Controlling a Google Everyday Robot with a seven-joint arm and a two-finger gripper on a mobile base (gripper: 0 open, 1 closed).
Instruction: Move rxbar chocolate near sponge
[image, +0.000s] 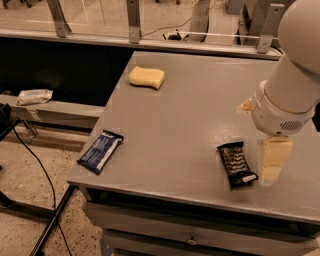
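Observation:
The rxbar chocolate (236, 164), a black wrapped bar with white lettering, lies flat near the front right of the grey table (190, 110). The sponge (146, 77), a pale yellow block, lies at the table's far left. My gripper (272, 161) hangs from the large white arm at the right. Its pale finger (274, 157) points down just to the right of the bar, close above the table top. It holds nothing that I can see.
A dark blue wrapped bar (100, 150) lies at the table's front left corner. A rail with metal posts (133, 20) runs behind the table. Cables (35, 155) and a crumpled white wrapper (33, 96) lie to the left, off the table.

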